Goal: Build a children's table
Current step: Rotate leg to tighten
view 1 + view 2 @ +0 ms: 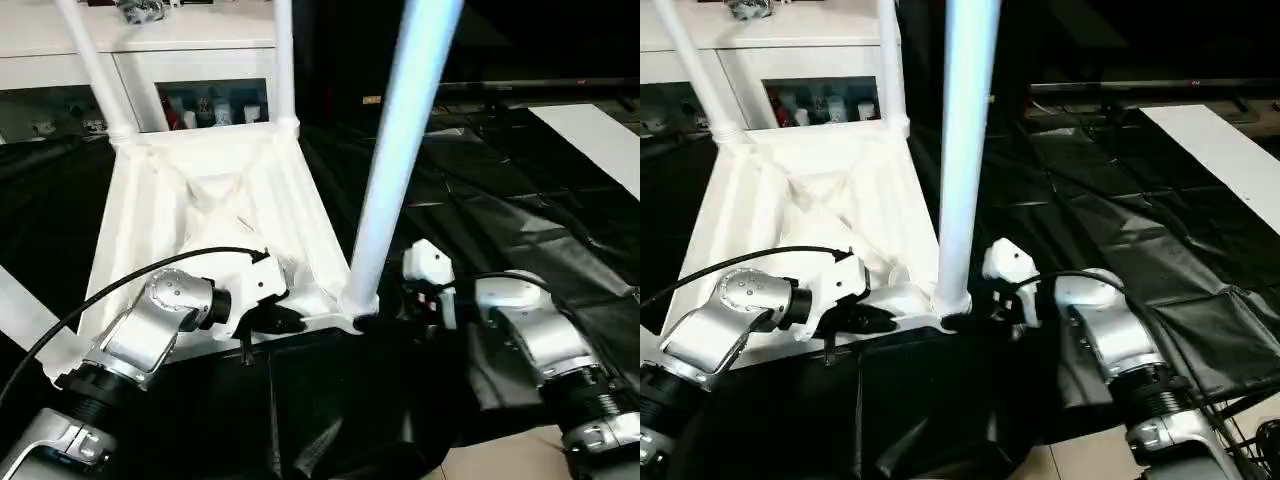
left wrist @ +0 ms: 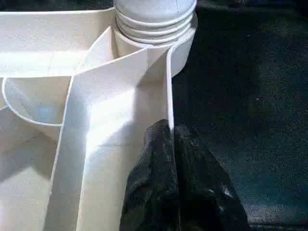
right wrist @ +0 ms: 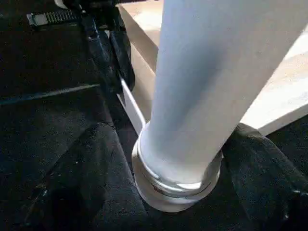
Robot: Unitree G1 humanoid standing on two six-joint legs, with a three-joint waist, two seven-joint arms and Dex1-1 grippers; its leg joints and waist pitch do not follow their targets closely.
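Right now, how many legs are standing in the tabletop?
3: one at the near right corner, two at the far corners, left and right. The near left corner lies behind the left arm.

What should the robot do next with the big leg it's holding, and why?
Probably keep twisting the near leg down into its corner socket. The right gripper straddles the leg's base, where thread rings stand above the socket rim, so it may not be fully seated. The left gripper pinches the tabletop rim, steadying it.

Near leg (image 1: 400,150) cut off by the frame's top edge, as are both far legs. Items behind cabinet glass (image 1: 210,103), upper left, too small to identify.
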